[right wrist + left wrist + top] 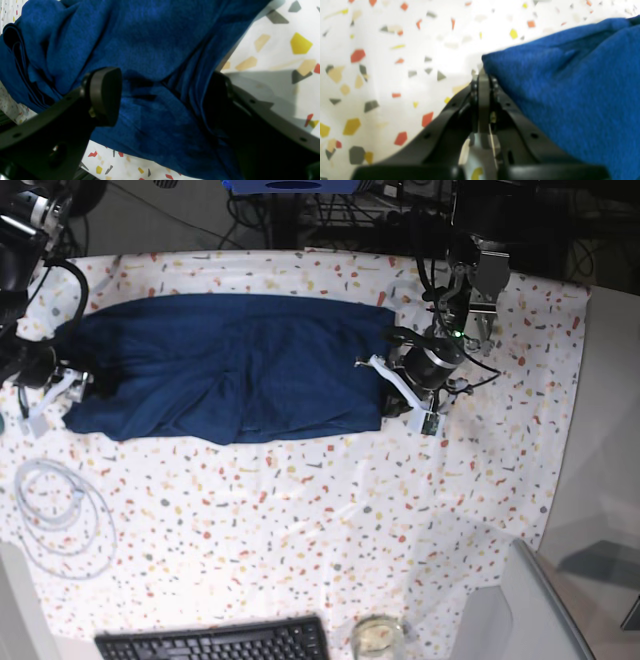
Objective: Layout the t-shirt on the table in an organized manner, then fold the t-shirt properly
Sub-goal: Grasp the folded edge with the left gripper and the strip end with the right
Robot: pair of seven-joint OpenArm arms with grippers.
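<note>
- T-shirt (570, 95), left wrist view: blue fabric fills the right side of the frame, its corner just beside the tip of the left end effector (483, 82). Jaws are fully closed, pads pressed together. I can't see cloth between them, so I can't tell whether it has a pinch on the hem or only touches it. White flecked counter (395, 75) to the left is bare, with room to pull outward.
- Right wrist view: right end effector (162, 87) stands wide, one finger on each side of a bunched fold of the shirt, pads not yet pressing it. My read: it's straddling the edge to take a grip. Shirt edge is stacked in folds at left, counter showing at the right and bottom.
- Base view: shirt lies as a wide band across the far half of the counter, roughly flat, with a wrinkle ridge mid-body and the near hem uneven. One arm sits at each short end, which suits tensioning it flat before folding.
- Open counter near side of the shirt is large. A coiled white cable (60, 515) sits near-left and a keyboard (215, 642) at the near edge, both well apart from the shirt.
- Far edge of the shirt runs close to the counter's far edge, so there's less margin there.
</note>
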